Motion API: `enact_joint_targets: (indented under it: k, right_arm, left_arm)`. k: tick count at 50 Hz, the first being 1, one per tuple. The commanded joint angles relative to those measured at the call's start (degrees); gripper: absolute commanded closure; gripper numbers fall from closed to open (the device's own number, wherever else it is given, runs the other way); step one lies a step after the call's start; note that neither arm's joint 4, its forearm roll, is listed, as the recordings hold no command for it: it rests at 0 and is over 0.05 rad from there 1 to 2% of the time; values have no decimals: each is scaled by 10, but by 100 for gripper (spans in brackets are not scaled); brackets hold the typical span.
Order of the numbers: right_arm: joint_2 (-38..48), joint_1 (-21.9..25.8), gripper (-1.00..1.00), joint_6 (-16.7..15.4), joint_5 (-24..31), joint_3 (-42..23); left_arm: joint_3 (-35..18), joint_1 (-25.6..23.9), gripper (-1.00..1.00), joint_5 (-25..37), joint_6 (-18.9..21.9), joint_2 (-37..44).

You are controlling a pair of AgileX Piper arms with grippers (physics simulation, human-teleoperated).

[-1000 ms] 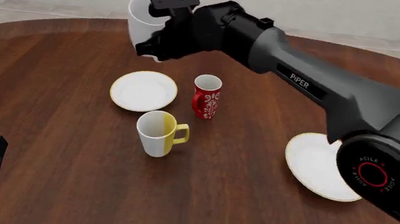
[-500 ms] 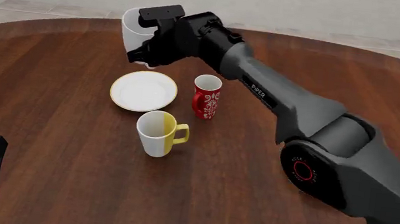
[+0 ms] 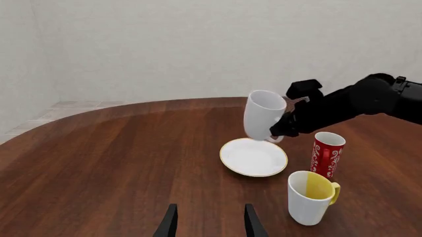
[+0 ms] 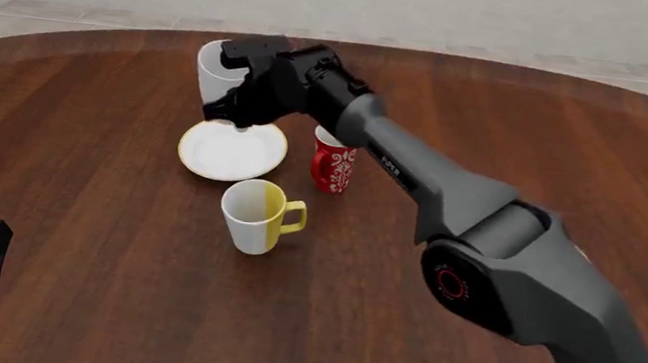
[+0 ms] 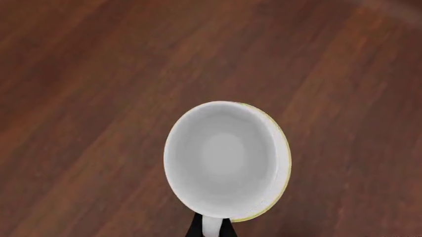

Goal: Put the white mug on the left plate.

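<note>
Right gripper (image 4: 239,107) was clamped on the handle of the white mug (image 4: 217,71), holding it upright or nearly so, in the air above the far edge of the left plate (image 4: 232,148); in the right wrist view the mug mouth (image 5: 223,161) almost covered the plate's gold-orange rim (image 5: 280,132). Left gripper (image 3: 208,223) rested low and apart, fingers spread, empty. Judged as glazed ceramic, the mug would be rigid, smooth, moderately heavy and brittle; its handle offered the only positive hold, since the tall walls looked slippery. Nearby stood a red patterned mug (image 4: 334,156) and a white-and-yellow mug (image 4: 256,216) on the glossy wood-grain table (image 4: 95,185).
</note>
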Motion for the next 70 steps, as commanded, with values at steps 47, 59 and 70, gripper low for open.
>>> enact_joint_targets:
  k: [47,59,70]
  right_arm:
    - [139,-8,100,21,70,-170]
    - [157,-3,100,24,82,-197]
    - [166,0,100,27,80,-198]
  left_arm:
    - [0,0,-100,0,0,0]
    - [0,0,-100,0,0,0]
    - [0,0,-100,0,0,0]
